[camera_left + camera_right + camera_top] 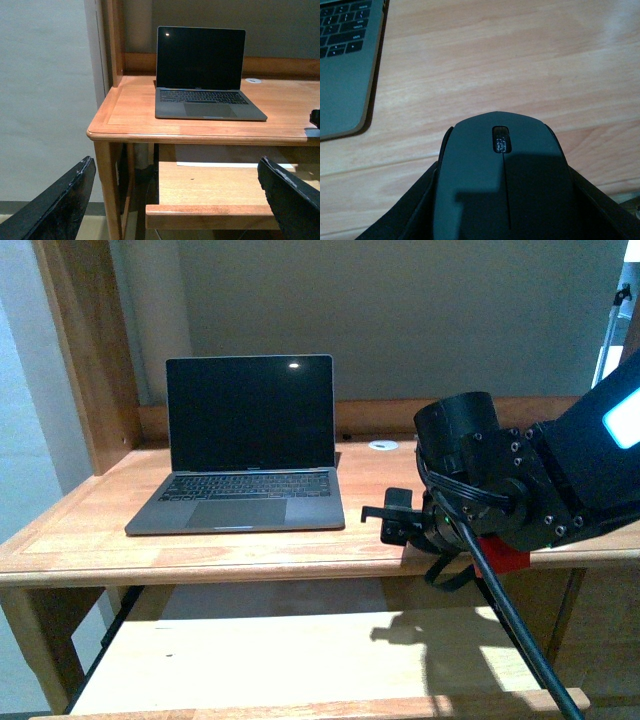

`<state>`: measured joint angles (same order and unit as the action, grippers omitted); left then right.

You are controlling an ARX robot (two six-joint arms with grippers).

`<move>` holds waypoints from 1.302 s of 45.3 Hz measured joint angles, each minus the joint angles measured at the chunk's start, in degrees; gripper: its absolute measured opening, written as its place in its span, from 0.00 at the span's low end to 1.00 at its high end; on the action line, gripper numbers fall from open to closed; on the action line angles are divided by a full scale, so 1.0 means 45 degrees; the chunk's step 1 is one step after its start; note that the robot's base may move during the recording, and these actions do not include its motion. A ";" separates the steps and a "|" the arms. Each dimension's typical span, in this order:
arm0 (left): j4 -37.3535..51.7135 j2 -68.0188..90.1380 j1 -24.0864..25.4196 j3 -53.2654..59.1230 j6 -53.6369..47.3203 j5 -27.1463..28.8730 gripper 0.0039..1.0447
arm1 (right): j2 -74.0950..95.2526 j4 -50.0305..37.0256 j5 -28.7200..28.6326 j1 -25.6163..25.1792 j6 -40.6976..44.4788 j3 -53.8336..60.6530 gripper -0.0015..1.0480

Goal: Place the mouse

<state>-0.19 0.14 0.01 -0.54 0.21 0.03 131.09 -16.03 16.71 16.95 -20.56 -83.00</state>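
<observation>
Black, matte and domed, the small oval wireless mouse [502, 180] fills the lower centre of the right wrist frame, clamped between the two dark fingers [402, 215] of the right gripper [502, 215], which press against its flanks at the lower left and lower right of that frame. Its long axis runs straight up the frame, in line with the gripper; the scroll wheel [501, 139] and rounded nose point toward the upper edge, away from the wrist. Pale wood of the desk top [510, 65] lies beneath and ahead of the nose; whether the mouse's underside touches it cannot be told. A corner of the open grey laptop [345, 75] occupies the upper left of that frame, apart from the mouse.

In the front frame the right gripper [385, 515] sits at centre right, just beside the laptop's [245, 455] right front corner, over the front edge of the desk [60, 535]; the mouse itself is hidden there.

The left gripper [175, 200] is spread wide, holding nothing, its fingers [55, 205] in the lower corners of the left wrist frame, well back from the desk. The right arm is plainly the nearer; setting down likely calls for lowering onto the bare wood.
</observation>
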 joint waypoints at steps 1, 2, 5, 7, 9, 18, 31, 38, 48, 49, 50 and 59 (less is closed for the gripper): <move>0.0000 0.0000 0.0000 0.0000 0.0000 0.0000 0.94 | 0.0044 0.0053 0.0000 0.0000 0.0000 -0.0087 0.60; 0.0005 0.0000 0.0000 0.0000 0.0000 0.0000 0.94 | 0.0068 0.0112 0.0024 0.0005 0.0015 -0.0175 0.60; 0.0000 0.0000 0.0000 0.0000 0.0000 0.0000 0.94 | 0.0189 0.0194 0.0073 0.0005 0.0063 -0.0413 0.60; 0.0005 0.0000 0.0000 0.0000 0.0000 0.0000 0.94 | 0.0340 0.0427 0.0102 0.0010 0.0117 -0.0690 0.60; 0.0005 0.0000 0.0000 0.0000 0.0000 0.0000 0.94 | 0.0534 0.0515 0.0185 0.0019 0.0204 -0.0981 0.60; 0.0000 0.0000 -0.0005 0.0000 0.0000 0.0000 0.94 | 0.1185 0.1127 0.0306 0.0058 0.0369 -0.1753 0.60; 0.0000 0.0000 0.0000 0.0000 0.0000 0.0000 0.94 | 0.2263 0.2385 0.0661 0.0029 0.0311 -0.3575 0.60; 0.0005 0.0000 0.0000 0.0000 0.0000 0.0000 0.94 | 0.3002 0.3303 0.0772 -0.0146 0.0141 -0.5008 0.60; 0.0000 0.0000 -0.0005 0.0000 0.0000 0.0000 0.94 | 0.3735 0.4226 0.0884 -0.0534 0.0151 -0.6426 0.67; 0.0005 0.0000 -0.0005 0.0000 0.0000 0.0000 0.94 | 0.3750 0.4124 0.0874 -0.0559 0.0185 -0.6421 0.72; 0.0000 0.0000 -0.0005 0.0000 0.0000 0.0000 0.94 | 0.3759 0.3959 0.0772 -0.0607 0.0204 -0.6397 0.77; 0.0005 0.0000 -0.0005 0.0000 0.0000 0.0000 0.94 | 0.3580 0.2977 0.0661 -0.0826 0.0374 -0.5761 0.94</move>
<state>-0.16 0.14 -0.01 -0.54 0.21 0.03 147.20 -2.63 19.68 13.23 -18.87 -108.92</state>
